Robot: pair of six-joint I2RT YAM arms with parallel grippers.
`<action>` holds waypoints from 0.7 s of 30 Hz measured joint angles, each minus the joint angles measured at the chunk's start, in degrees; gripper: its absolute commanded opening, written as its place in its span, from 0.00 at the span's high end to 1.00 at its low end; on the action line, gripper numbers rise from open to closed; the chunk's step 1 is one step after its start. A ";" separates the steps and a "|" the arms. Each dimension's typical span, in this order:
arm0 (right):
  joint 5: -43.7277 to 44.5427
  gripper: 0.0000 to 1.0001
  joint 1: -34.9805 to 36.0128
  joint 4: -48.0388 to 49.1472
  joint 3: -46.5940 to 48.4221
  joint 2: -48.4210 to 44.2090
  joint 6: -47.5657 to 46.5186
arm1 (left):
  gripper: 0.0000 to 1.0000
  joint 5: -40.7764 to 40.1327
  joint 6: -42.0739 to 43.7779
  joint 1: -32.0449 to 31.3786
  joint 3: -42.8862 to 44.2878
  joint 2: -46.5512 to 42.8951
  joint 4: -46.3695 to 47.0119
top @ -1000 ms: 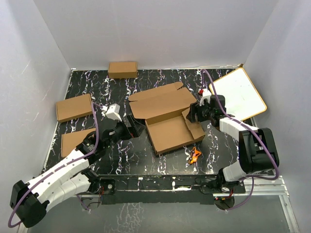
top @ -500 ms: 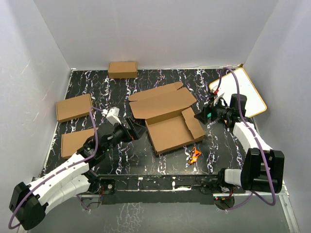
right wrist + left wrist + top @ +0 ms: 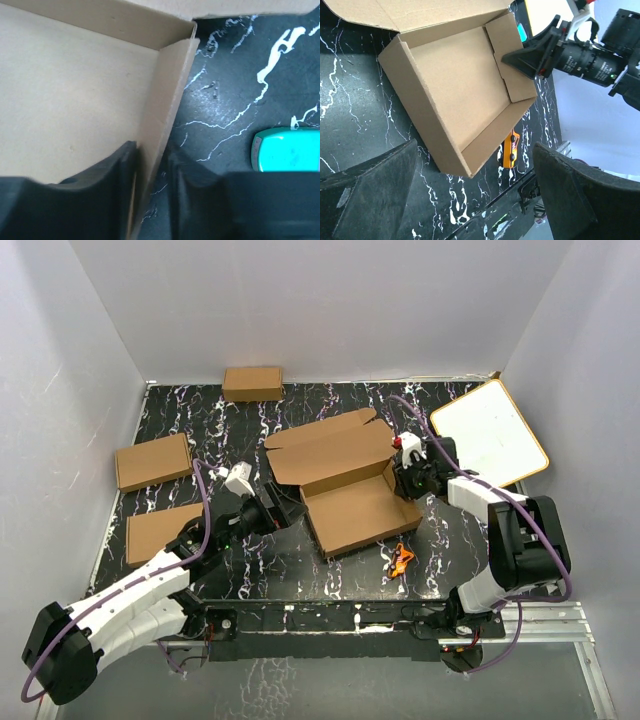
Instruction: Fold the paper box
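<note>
Two risks: the right gripper (image 3: pixel 152 150) straddles the right side wall of the paper box (image 3: pixel 350 510), which lies mid-table with its lid flap open. Whether it pinches cannot be told; a skewed squeeze could crease that wall or drag the tray, as the left gripper (image 3: pixel 278 508) hangs spread wide just left of it. An orange object (image 3: pixel 402 560) by the near corner and a teal object (image 3: pixel 285 149) beside the right gripper could foul a sweep; the smaller boxes (image 3: pixel 152 462) lie well apart

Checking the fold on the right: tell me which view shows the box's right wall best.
Left wrist view: the right wall of the paper box shows end to end, the right pincer at it. Right wrist view gives only a close stretch between its fingers; top view shows it small beside the pincer.
</note>
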 measured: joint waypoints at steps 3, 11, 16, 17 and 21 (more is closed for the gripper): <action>5.64 0.91 1.73 0.04 1.01 2.08 -0.28 | 0.06 0.20 -0.35 0.00 -0.09 0.02 0.52; 17.94 0.92 6.64 1.29 1.68 2.60 -0.87 | 0.06 0.42 -0.90 0.00 -0.68 0.02 0.79; 18.80 0.69 6.80 1.11 1.90 2.69 -0.39 | 0.07 0.79 -1.46 0.00 -0.70 0.90 1.14; 18.69 0.67 6.67 1.07 1.90 2.69 -0.31 | 0.07 0.98 -1.68 0.00 -0.70 1.29 1.20; 16.92 0.56 5.57 -0.22 1.90 2.62 -0.20 | 0.07 1.60 -2.21 0.00 -0.70 2.75 1.29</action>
